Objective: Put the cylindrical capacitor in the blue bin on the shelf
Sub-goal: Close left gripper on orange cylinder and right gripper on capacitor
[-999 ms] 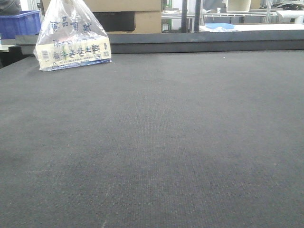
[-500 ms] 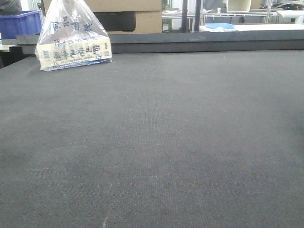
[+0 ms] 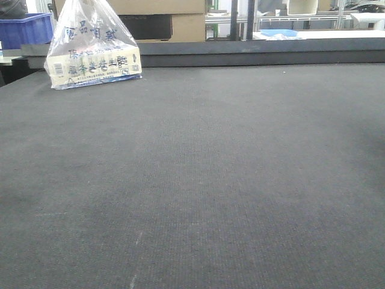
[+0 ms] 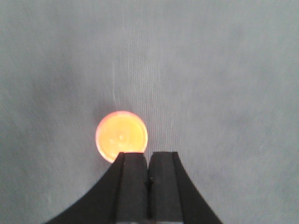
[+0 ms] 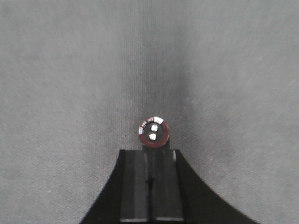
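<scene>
Capacitor (image 5: pixel 153 131): end-on, just beyond right gripper (image 5: pixel 149 153) tips, perhaps touching; jaws shut together. Left gripper (image 4: pixel 148 156) likewise shut. Bag (image 3: pixel 91 48) unmoved since earlier.

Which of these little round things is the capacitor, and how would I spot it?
Look at the grey mat under the right gripper. Just beyond it is the capacitor: small, dark red, two white dots on its face, unlike the plain orange disc.
</scene>
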Controlling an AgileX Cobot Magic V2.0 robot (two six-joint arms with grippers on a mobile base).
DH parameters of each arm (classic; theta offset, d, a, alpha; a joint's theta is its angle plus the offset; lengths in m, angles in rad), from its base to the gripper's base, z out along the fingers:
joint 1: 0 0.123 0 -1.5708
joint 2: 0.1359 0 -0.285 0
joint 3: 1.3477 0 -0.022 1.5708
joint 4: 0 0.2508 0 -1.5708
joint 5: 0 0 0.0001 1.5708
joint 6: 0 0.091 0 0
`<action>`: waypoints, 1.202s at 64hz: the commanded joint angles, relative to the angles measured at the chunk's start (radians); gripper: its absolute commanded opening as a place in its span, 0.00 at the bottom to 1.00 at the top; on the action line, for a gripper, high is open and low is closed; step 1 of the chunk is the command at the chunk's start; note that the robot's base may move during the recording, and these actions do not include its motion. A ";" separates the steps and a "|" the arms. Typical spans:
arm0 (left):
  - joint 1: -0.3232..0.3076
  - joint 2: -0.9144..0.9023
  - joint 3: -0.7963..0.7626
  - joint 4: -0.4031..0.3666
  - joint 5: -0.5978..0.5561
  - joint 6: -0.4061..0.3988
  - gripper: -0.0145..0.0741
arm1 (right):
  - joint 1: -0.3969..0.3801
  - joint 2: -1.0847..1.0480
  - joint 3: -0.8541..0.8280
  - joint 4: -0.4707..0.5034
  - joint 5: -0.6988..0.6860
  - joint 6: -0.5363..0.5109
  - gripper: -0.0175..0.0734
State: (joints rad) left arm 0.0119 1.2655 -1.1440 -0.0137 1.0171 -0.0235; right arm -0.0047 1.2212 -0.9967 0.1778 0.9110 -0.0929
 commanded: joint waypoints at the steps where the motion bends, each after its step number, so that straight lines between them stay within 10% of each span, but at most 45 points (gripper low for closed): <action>1: -0.008 0.060 -0.038 0.019 0.045 -0.035 0.04 | -0.003 0.062 -0.031 0.000 0.014 0.004 0.02; 13: -0.008 0.127 -0.049 0.071 0.079 -0.068 0.26 | -0.003 0.143 -0.038 -0.008 0.017 0.004 0.09; 32: -0.008 0.158 -0.047 0.090 0.024 -0.086 0.68 | -0.003 0.217 -0.038 -0.008 -0.013 0.004 0.82; 77: -0.008 0.359 -0.047 0.096 0.009 -0.086 0.63 | -0.003 0.354 -0.038 0.020 -0.086 0.004 0.82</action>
State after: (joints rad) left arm 0.0081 1.6264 -1.1855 0.0776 1.0484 -0.1043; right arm -0.0047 1.5727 -1.0269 0.1965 0.8583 -0.0889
